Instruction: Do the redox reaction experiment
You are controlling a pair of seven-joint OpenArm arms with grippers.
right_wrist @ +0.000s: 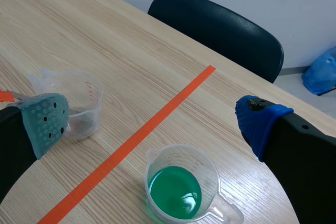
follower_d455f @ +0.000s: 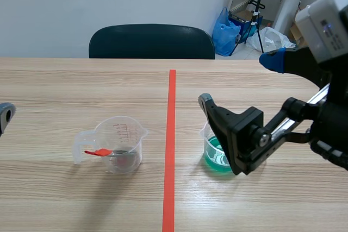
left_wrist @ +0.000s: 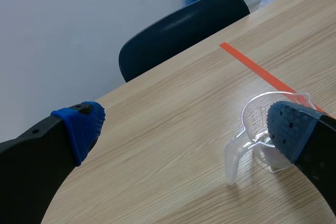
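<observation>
You've got a clear cup (follower_d455f: 120,144) with a red piece (follower_d455f: 98,152) by its handle — upright beside the tape line (follower_d455f: 170,150); across it, a cup of green liquid (right_wrist: 176,190).

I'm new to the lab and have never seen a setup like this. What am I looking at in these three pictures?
This is a two-armed robot at a wooden table. One picture looks out from between the arms. The other two come from a camera on each wrist. On the table stand a clear measuring cup with a small red thing at its handle side, and a cup of green liquid. An orange tape line runs between them. The right arm's fingers are open over the green liquid. The left arm's fingers are open, with the clear cup ahead of them. Nothing is held.
</observation>
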